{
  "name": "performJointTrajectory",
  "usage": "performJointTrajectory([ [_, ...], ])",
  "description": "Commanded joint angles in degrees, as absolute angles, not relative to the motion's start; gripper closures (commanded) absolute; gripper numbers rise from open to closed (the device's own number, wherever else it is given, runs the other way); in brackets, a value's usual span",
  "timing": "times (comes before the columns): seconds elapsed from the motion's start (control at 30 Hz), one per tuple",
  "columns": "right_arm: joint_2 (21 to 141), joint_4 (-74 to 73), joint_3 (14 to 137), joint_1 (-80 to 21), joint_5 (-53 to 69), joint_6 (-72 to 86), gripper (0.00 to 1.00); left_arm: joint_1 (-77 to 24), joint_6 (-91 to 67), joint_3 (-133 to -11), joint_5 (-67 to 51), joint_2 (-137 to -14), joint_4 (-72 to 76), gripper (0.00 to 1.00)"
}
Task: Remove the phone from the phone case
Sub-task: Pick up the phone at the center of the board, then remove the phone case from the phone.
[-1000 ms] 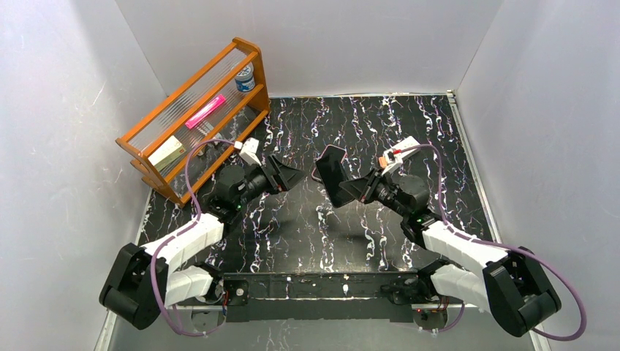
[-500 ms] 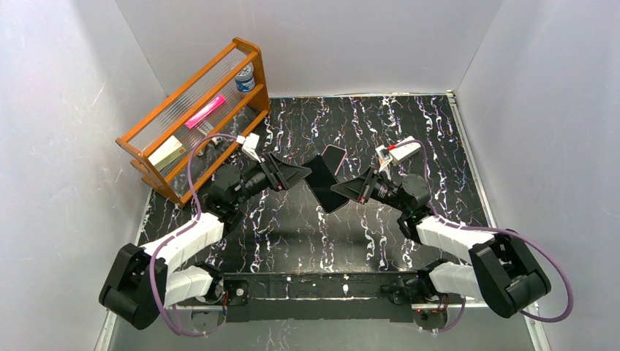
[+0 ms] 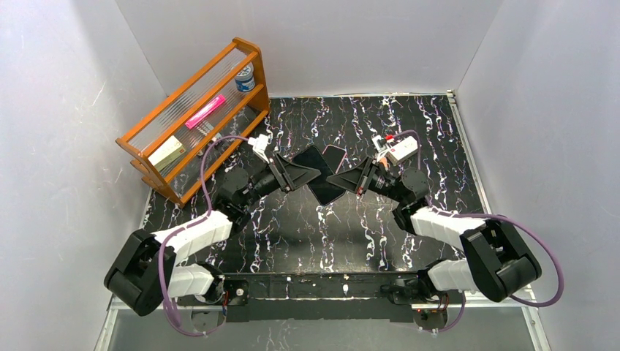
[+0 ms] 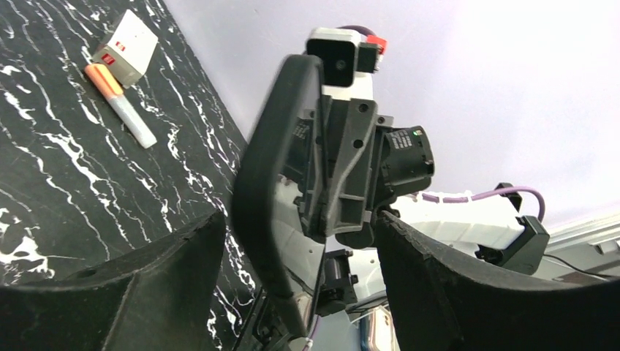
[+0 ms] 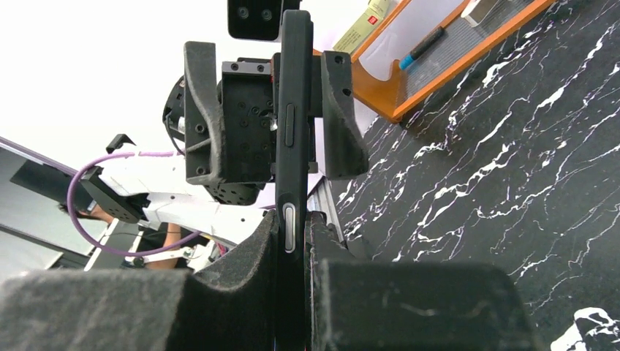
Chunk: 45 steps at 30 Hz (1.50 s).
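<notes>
The phone, in its black phone case [image 3: 319, 175], is held roughly flat above the middle of the table. My right gripper [image 3: 343, 179] is shut on its right end; in the right wrist view the pads [image 5: 248, 267] press both faces of the case [image 5: 293, 110] just by a silver side button. My left gripper [image 3: 303, 175] is open and straddles the opposite end. In the left wrist view the case edge [image 4: 267, 183] stands between the spread fingers [image 4: 168, 278], with a gap on each side. The phone's screen cannot be made out from this angle.
A wooden shelf [image 3: 194, 117] stands at the back left with a pink item, a small jar and a box. A pink-edged flat item [image 3: 335, 154] lies on the table behind the phone. A small box [image 4: 126, 47] and an orange-and-white marker [image 4: 121, 106] lie beyond.
Both arms have come together toward the middle. The right gripper swung the cased phone leftward, and the left gripper moved in around its free end, its jaws narrowing a little.
</notes>
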<state>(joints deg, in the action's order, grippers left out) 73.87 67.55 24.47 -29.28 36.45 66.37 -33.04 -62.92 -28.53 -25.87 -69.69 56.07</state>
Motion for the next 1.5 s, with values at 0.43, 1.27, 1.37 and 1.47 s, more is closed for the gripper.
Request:
performJointTrajectory([
  [0.43,79.0,79.2,30.0,-30.4,38.1,72.4,0.99,-35.4,-67.8,-29.2,-23.3,-71.7,68.0,0.74],
  [1.27,70.8,66.7,23.0,-38.8,24.8,61.6,0.2,-35.7,-77.5,-21.6,5.0,-64.2,69.1,1.0],
  [1.37,72.0,67.3,23.3,-41.4,24.0,60.2,0.21,-35.8,-79.5,-21.9,6.1,-64.2,69.2,1.0],
  [1.47,73.8,70.7,23.6,-42.5,24.2,60.2,0.25,-35.8,-80.2,-22.3,6.0,-64.2,69.1,1.0],
])
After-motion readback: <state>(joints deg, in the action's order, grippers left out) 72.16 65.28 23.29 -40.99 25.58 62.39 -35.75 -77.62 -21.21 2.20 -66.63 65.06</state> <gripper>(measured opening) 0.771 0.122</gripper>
